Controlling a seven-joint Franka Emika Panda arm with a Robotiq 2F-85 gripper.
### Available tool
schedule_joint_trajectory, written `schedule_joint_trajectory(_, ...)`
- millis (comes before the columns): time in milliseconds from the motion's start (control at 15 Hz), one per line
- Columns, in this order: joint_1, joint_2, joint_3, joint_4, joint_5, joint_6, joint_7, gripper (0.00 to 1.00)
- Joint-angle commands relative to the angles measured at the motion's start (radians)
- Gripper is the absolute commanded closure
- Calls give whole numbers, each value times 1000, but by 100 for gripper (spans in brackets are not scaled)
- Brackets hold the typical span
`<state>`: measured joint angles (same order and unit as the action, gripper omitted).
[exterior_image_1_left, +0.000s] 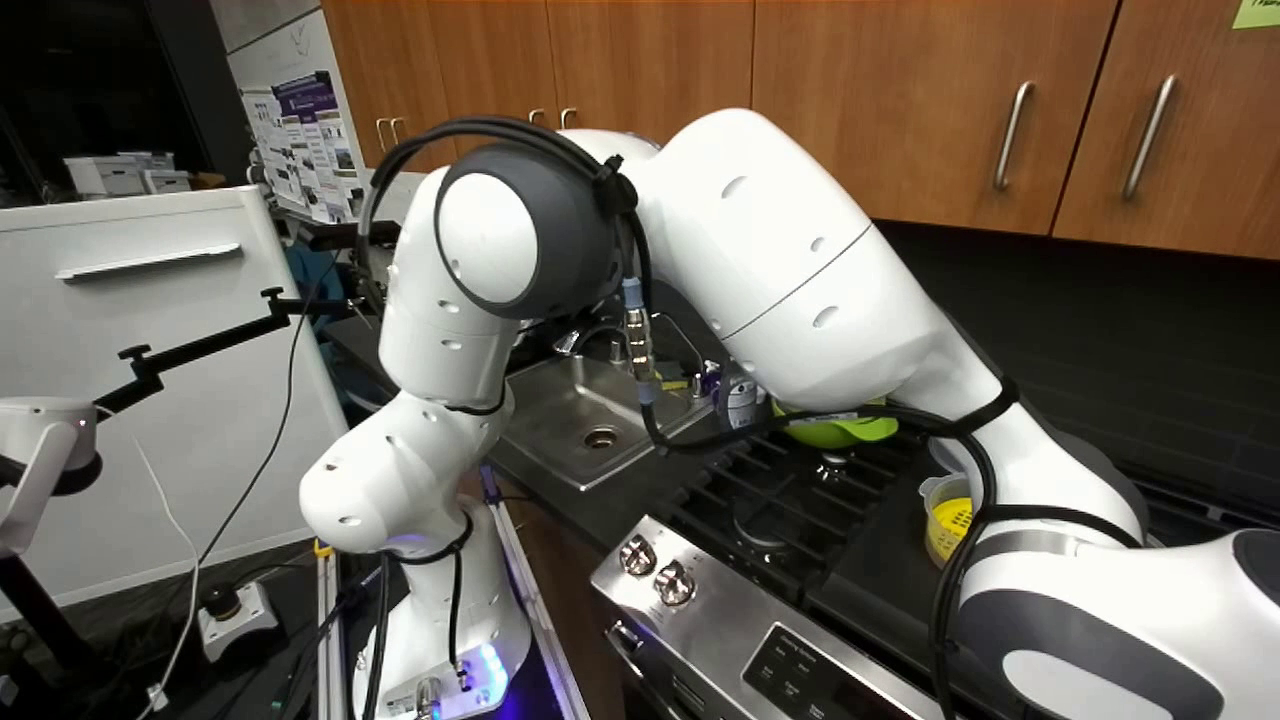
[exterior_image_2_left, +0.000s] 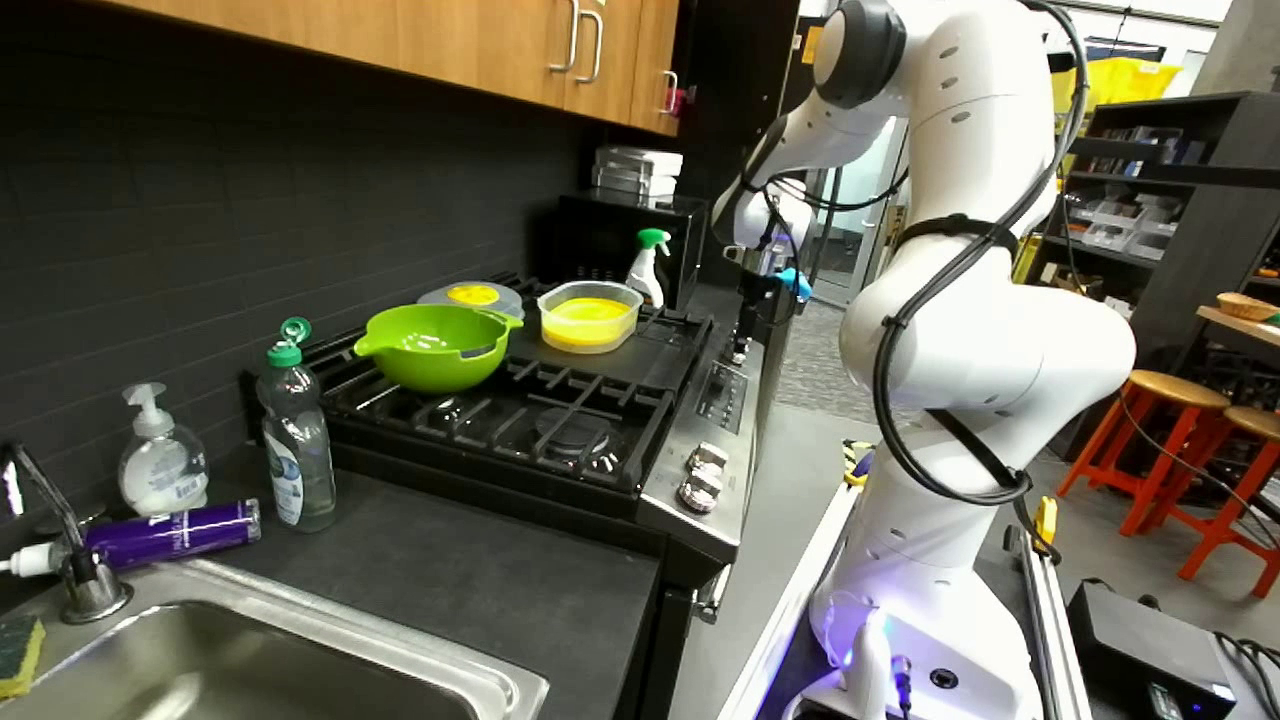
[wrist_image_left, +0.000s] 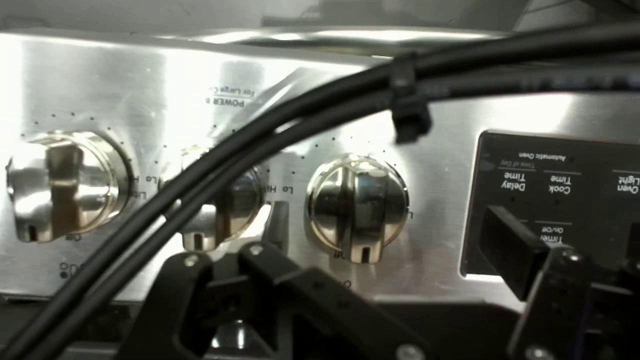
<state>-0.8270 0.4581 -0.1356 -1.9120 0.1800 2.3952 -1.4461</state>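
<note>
- The knob (wrist_image_left: 345, 210) is the rightmost of three on the steel panel (wrist_image_left: 435, 165) in the wrist view; in an exterior view the jaws hang over the far part of the front of the stove (exterior_image_2_left: 575, 430)
- The jaws are spread, the left finger (wrist_image_left: 278, 225) and right finger (wrist_image_left: 515, 252) appearing on either side of the knob, pinching nothing
- The knob looks nearer the left finger, so a squeeze from here would probably meet one side first and shove or twist it
- Depth is hard to tell: too low, the tips may scrape the panel; too high, they may slide off the shiny metal
- A drift left might knock the middle knob (wrist_image_left: 240, 205), just beside the left finger; a dip could press the keypad (wrist_image_left: 530, 165), which the right finger overlaps in view
- The cable (wrist_image_left: 240, 150) loops across the wrist view and might snag
- The knob's long axis, its raised bar (wrist_image_left: 369, 210), runs near to far, crosswise to the jaws, the marked end pointing near, beside "Off"
</note>
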Motion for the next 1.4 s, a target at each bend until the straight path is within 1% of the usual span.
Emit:
schedule_joint_trajectory(0, 11, -32, -7, -42, 9, 6, 3, 29)
schedule_joint_trajectory(67, 13, -29, -7, -43, 7, 5, 2, 36)
schedule_joint_trajectory(133, 13, -27, -7, -43, 6, -1, 3, 40)
schedule_joint_trajectory(200, 13, -24, -6, -42, 8, -5, 3, 42)
schedule_joint_trajectory(267, 13, -22, -6, -36, 9, -7, 4, 60)
schedule_joint_trajectory(600, 8, -23, -3, -23, 15, -6, 6, 94)
schedule_joint_trajectory(667, 7, -21, -2, -18, 15, -11, 7, 98)
schedule_joint_trajectory(733, 5, -18, -1, -17, 18, -3, 7, 99)
schedule_joint_trajectory(800, -2, -17, 9, -23, 22, 20, -29, 95)
schedule_joint_trajectory(867, 3, -10, 7, -23, 12, 41, -33, 95)
schedule_joint_trajectory(1000, -1, 0, 16, -23, 7, 65, -81, 95)
schedule_joint_trajectory(1133, 5, 14, 16, -24, -28, 103, -145, 95)
schedule_joint_trajectory(1200, 17, 25, 2, -17, -57, 111, -141, 95)
schedule_joint_trajectory(1333, 19, 31, 0, -8, -87, 118, -149, 95)
